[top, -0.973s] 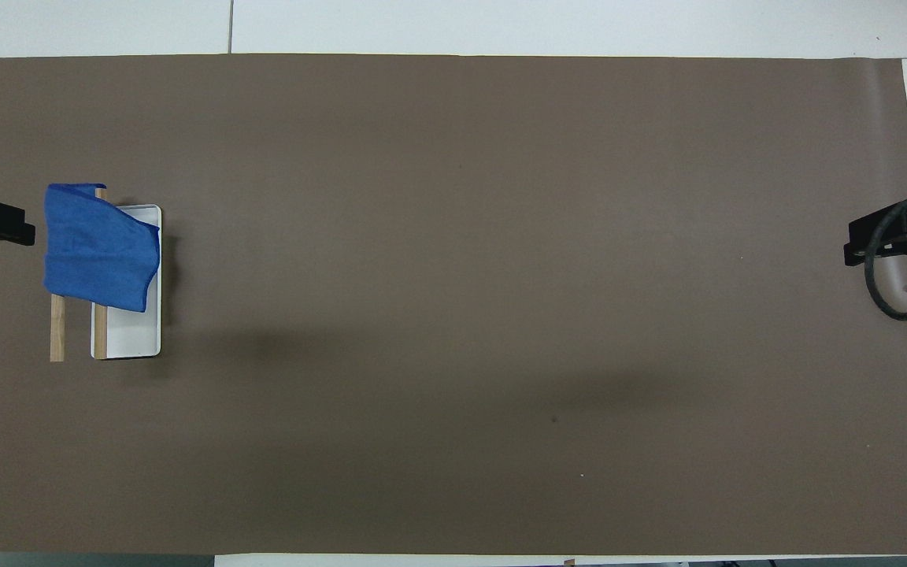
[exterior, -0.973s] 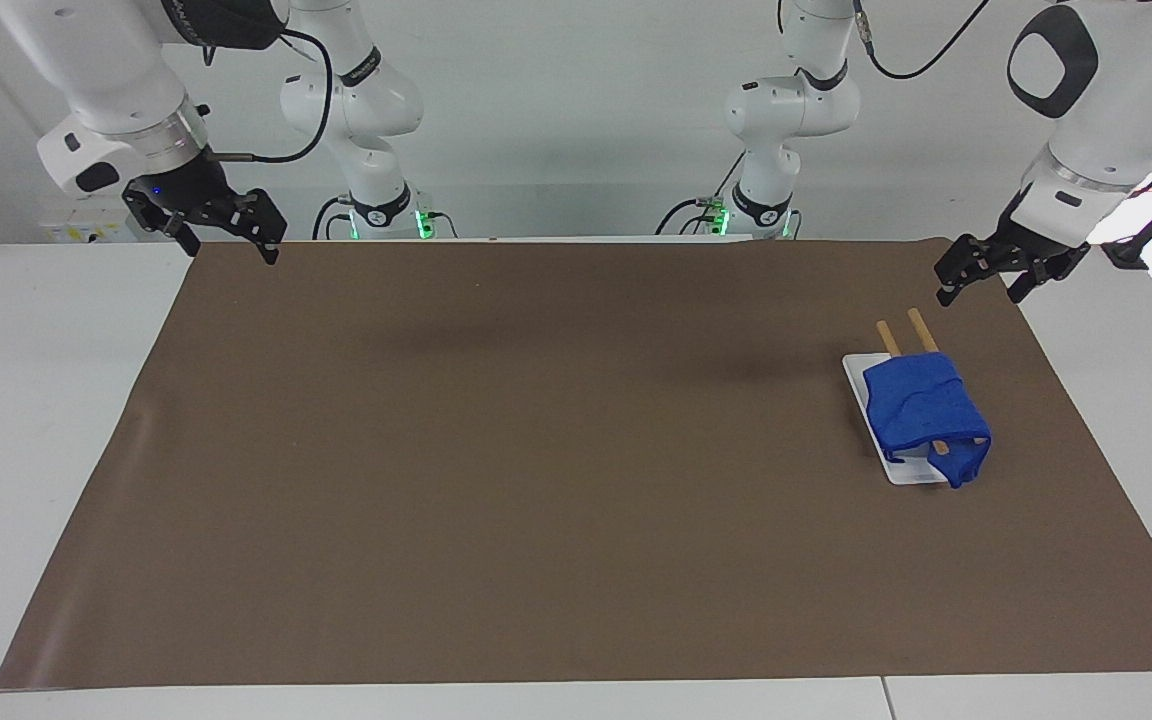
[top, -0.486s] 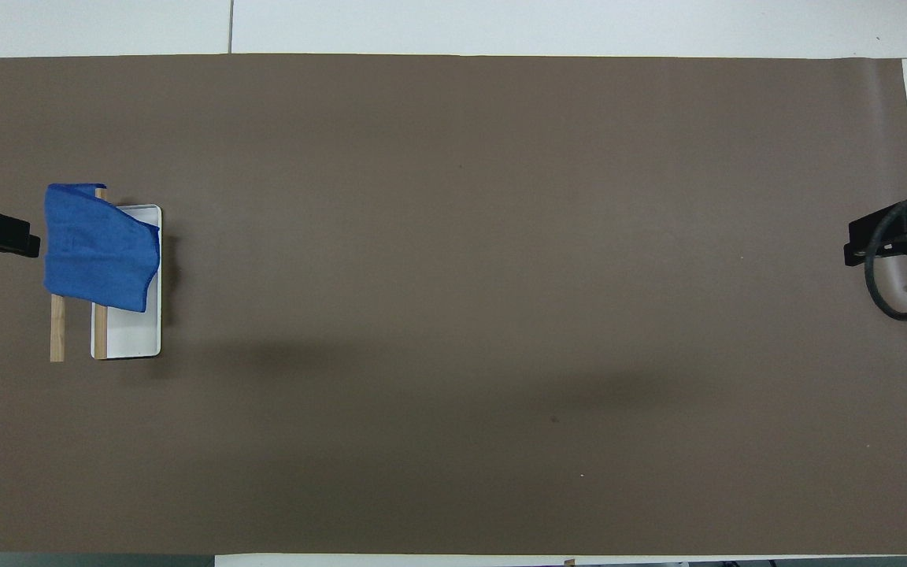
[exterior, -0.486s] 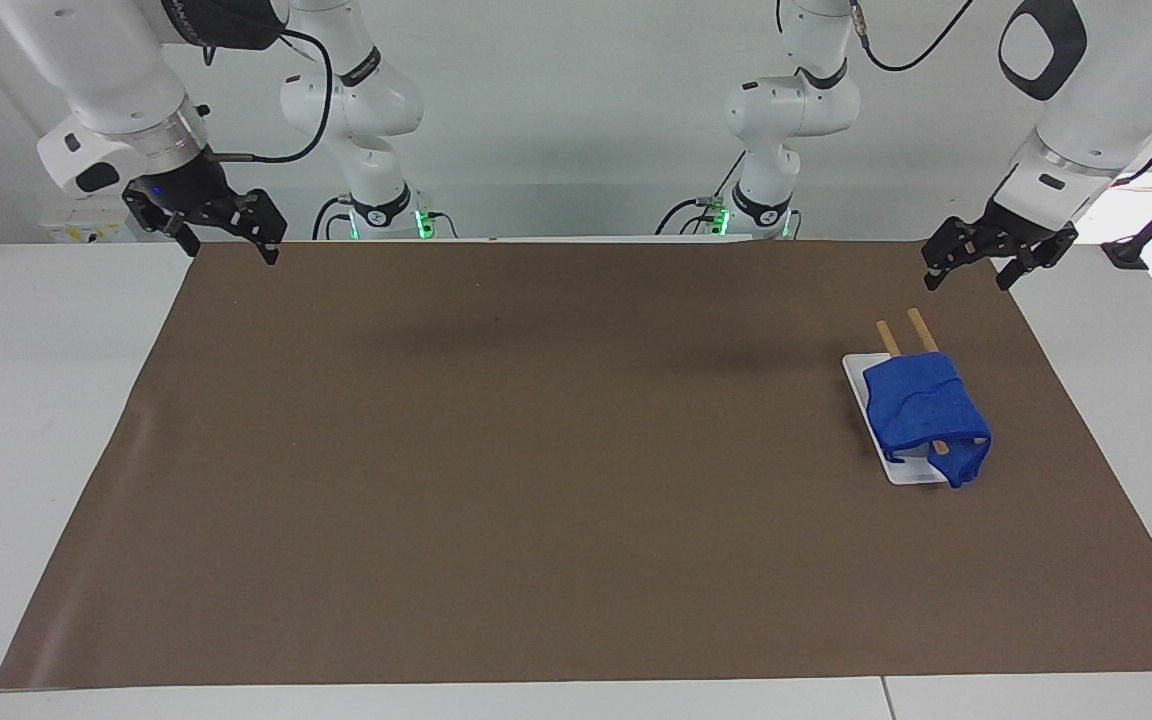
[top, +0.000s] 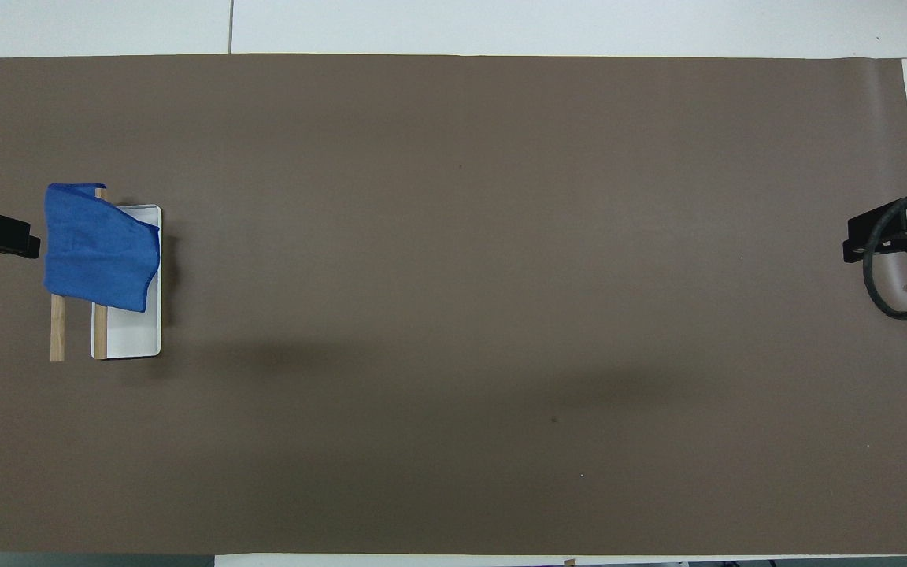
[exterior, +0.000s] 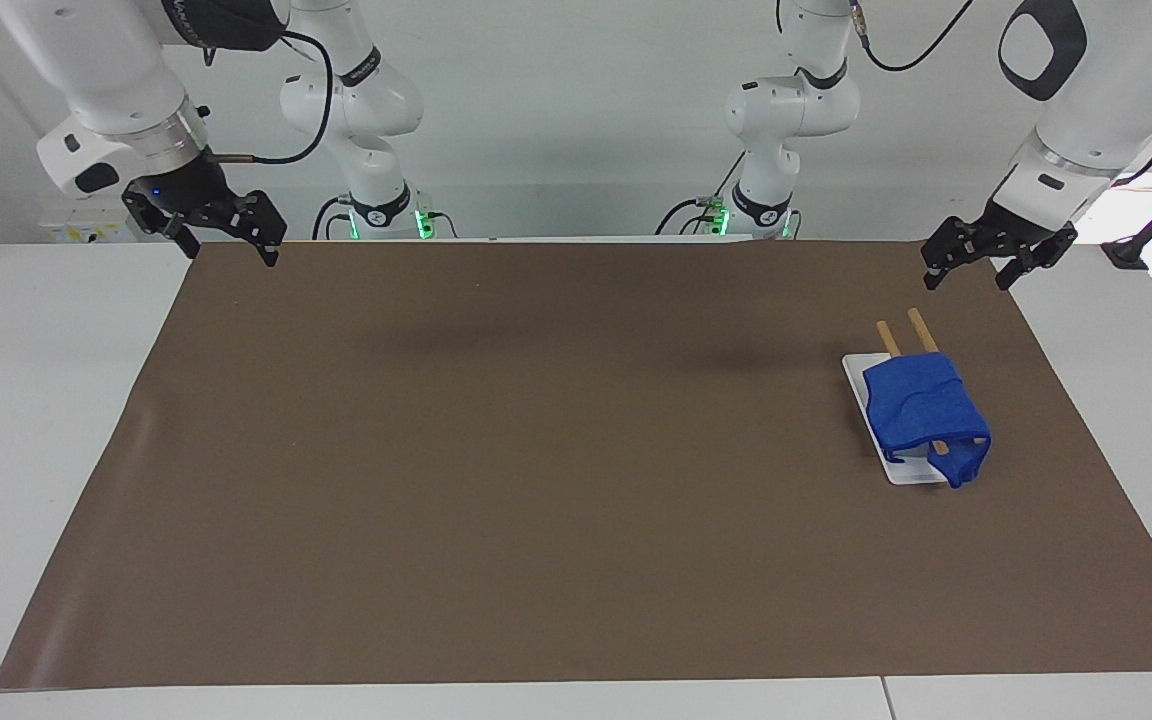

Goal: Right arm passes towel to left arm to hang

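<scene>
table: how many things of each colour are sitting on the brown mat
blue: 1, the towel
white: 1, the tray
wood: 2, the bars under the towel
total: 4

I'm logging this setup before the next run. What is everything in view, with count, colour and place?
Towel: one, royal blue, draped over the two wooden rails of the rack, toward the left arm's end of the table.
Rack rails: two, light wood, sticking out from under the towel on the side nearer the robots.
Rack base: one, white, flat on the mat under the rails.
Mat: one, brown, covering most of the table.
Table: one, white, bare at the mat's edges.
Left gripper: one, black, open, empty, over the mat's corner near the rack.
Right gripper: one, black, open, empty, over the corner at the right arm's end.
</scene>
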`<state>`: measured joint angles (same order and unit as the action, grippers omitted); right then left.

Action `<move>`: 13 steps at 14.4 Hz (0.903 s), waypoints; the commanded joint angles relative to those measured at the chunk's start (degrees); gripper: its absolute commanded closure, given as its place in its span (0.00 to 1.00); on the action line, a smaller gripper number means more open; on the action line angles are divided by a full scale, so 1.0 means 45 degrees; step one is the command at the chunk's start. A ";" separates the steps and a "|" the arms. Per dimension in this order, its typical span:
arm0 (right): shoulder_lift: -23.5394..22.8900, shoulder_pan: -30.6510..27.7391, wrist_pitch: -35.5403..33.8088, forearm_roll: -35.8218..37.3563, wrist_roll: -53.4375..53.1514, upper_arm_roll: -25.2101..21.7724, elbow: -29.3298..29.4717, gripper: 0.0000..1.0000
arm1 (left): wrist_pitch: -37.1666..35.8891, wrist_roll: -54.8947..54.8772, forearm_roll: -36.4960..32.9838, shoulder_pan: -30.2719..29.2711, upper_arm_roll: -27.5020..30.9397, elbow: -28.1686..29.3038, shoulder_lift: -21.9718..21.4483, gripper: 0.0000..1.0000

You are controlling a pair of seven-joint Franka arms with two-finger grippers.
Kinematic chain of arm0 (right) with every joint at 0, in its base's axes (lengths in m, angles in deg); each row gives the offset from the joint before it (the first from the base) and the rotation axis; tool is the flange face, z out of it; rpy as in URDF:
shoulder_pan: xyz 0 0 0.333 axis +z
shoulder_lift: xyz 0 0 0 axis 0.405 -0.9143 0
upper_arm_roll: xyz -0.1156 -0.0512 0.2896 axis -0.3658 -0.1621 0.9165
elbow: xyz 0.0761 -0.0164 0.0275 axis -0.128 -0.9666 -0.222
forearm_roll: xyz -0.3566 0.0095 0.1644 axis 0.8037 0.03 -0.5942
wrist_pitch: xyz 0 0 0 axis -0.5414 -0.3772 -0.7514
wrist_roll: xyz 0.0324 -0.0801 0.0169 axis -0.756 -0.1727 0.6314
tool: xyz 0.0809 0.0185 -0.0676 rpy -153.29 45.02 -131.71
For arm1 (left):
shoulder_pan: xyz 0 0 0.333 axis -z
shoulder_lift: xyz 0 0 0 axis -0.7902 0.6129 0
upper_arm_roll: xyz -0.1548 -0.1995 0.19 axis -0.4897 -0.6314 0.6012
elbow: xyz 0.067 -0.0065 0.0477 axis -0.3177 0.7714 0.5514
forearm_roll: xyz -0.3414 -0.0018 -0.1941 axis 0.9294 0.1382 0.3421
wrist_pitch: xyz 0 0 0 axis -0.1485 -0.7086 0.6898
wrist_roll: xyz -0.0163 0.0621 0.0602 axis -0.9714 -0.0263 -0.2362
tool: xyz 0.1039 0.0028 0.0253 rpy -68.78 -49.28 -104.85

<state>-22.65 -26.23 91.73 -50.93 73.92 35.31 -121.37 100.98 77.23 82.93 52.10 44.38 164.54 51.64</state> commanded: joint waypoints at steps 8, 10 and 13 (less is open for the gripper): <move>0.0378 -0.0281 0.0575 -0.0127 0.0343 0.0073 -0.0640 0.00 | -0.0112 -0.0183 0.0110 -0.0016 0.0089 0.0097 -0.0158 0.00; 0.0378 -0.0242 0.0575 -0.0088 0.0344 0.0073 -0.0659 0.00 | -0.0112 -0.0183 0.0110 -0.0016 0.0089 0.0097 -0.0158 0.00; 0.0378 -0.0281 0.0653 -0.0088 0.0383 0.0073 -0.0679 0.00 | -0.0112 -0.0183 0.0110 -0.0016 0.0089 0.0097 -0.0158 0.00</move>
<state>-22.45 -26.53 93.26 -50.92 74.17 35.24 -122.51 100.98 77.23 82.93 51.93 44.45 164.54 51.64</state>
